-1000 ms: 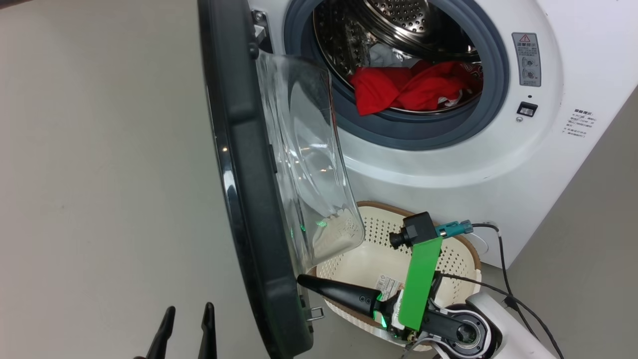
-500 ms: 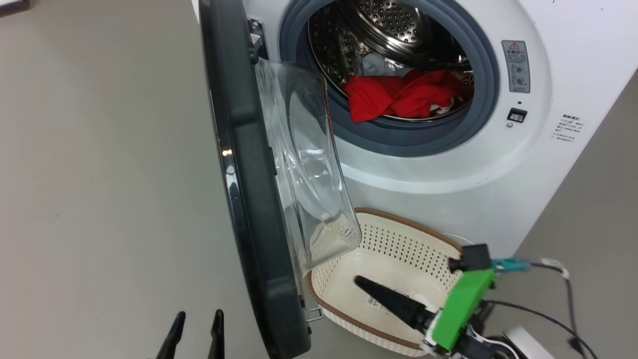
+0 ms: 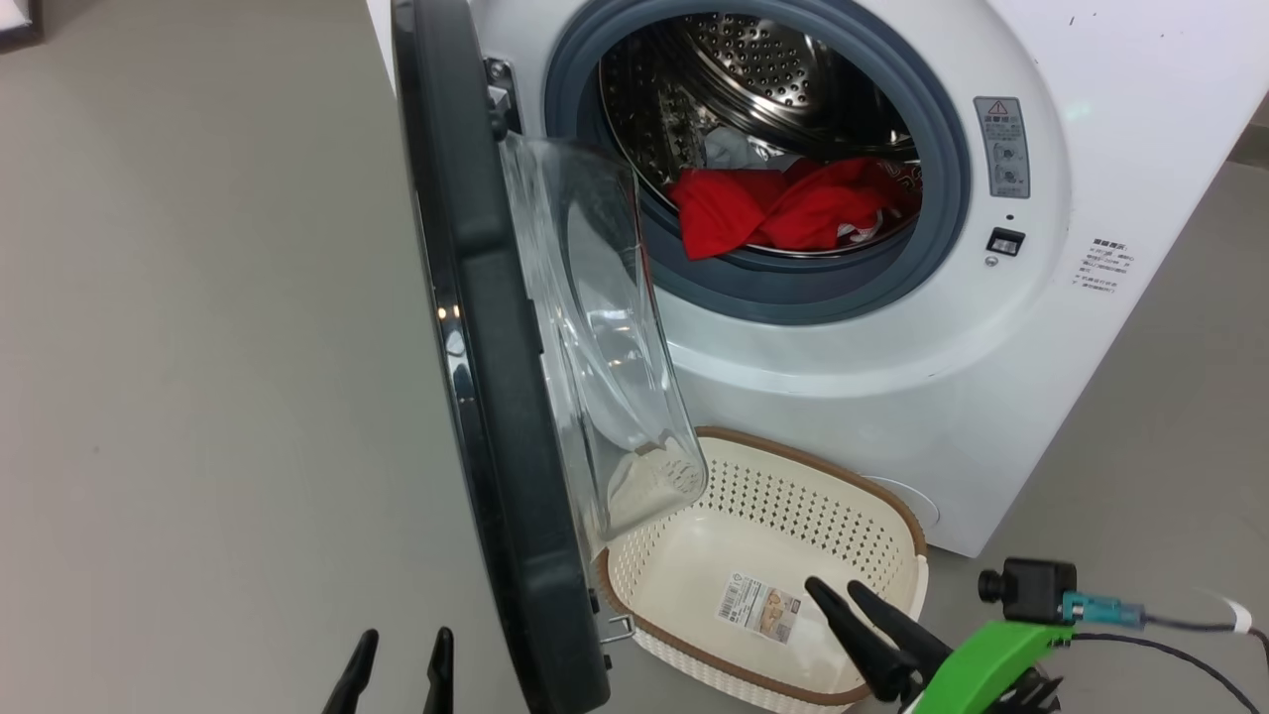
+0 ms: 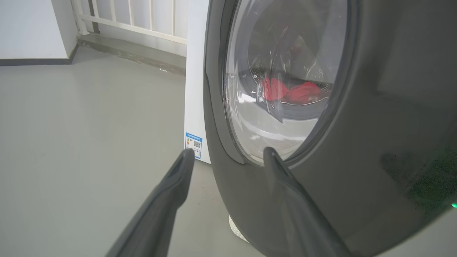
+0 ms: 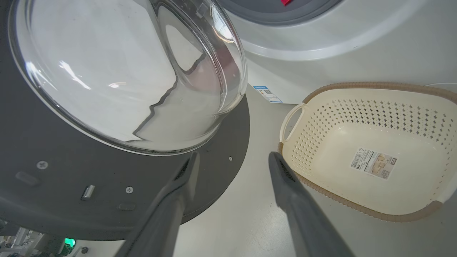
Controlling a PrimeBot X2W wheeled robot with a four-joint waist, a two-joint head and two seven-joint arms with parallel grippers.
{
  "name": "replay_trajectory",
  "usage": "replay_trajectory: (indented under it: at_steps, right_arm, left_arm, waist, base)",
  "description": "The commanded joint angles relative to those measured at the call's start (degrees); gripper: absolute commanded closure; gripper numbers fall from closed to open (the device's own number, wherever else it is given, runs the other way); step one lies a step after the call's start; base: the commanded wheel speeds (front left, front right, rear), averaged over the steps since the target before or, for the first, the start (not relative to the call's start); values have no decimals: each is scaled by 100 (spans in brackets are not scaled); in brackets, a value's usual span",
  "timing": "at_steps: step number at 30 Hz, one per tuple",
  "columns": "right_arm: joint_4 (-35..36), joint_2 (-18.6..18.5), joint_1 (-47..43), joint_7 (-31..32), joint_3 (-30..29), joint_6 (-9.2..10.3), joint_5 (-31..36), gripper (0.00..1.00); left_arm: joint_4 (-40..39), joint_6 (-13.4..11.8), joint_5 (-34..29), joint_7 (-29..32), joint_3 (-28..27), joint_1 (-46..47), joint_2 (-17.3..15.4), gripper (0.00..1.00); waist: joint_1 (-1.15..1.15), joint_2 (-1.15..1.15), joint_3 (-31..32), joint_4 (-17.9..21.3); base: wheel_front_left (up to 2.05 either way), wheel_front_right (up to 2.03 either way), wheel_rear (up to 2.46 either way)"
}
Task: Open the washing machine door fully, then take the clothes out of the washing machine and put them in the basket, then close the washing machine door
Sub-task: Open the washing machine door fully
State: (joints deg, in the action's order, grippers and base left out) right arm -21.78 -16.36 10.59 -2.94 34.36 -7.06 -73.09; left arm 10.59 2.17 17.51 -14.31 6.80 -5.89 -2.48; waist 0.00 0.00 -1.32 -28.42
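Jaws are gaping, empty; clothes (image 3: 783, 203) are lying in the drum (image 3: 763, 59); left gripper (image 3: 406, 637) and right gripper (image 3: 833, 585) are flanking the open door (image 3: 496, 397).

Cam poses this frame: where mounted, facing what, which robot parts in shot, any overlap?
Head view: on the head, looking forward and down at large white front-loading washing machine, its open black-ringed round glass door, red fabric clothes in the drum; left jaws, right jaws at bottom, apart.
Left wrist view: left wrist, facing the door's outer side; own jaws apart.
Right wrist view: right wrist, facing the door's inner side and cream perforated plastic basket; own jaws apart.
Shared: head and right wrist views both show the basket.
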Motion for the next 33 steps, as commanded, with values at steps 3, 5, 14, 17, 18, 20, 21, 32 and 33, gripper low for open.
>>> replay_trajectory:
  at_steps: [3,5,14,17,18,20,21,32,33]
  right_arm:
    - [-128,-145,204,-804,474,-43,364,0]
    - [-190,-174,253,-940,572,-43,457,0]
    - [-330,4,323,-1203,-157,-43,1988,0]
    - [-172,178,81,-1204,-714,-43,2868,0]
    - [-102,239,-5,-1204,-879,-43,3152,0]
    - [39,359,-178,-1205,-1180,-43,3690,0]
    - [123,427,-263,-1205,-1343,-43,3928,0]
    - [368,876,-932,-1205,-2340,-43,5476,0]
    - [380,903,-952,-1205,-2379,-43,5508,0]
  left_arm:
    - [-85,55,-83,-69,-197,169,-40,0]
    - [-80,57,-81,-69,-198,171,-40,0]
    - [-83,-1,-84,-69,-280,215,-40,0]
    - [-87,-7,-87,-69,-313,228,-40,0]
    - [-87,-7,-89,-69,-327,233,-40,0]
    - [-91,-5,-96,-69,-355,245,-40,0]
    - [-94,-5,-101,-69,-370,249,-40,0]
    - [-96,31,-146,-69,-433,281,-40,0]
    - [-94,35,-146,-69,-434,282,-40,0]
  waist:
    - [0,0,31,21]
    - [0,0,35,19]
    - [0,0,13,34]
    - [0,0,12,27]
    - [0,0,12,25]
    - [0,0,13,23]
    - [0,0,16,24]
    - [0,0,24,19]
    - [0,0,24,19]
  base:
    - [0,0,0]
    - [0,0,0]
    - [0,0,0]
    - [0,0,0]
    - [0,0,0]
    - [0,0,0]
    - [0,0,0]
    - [0,0,0]
    - [0,0,0]
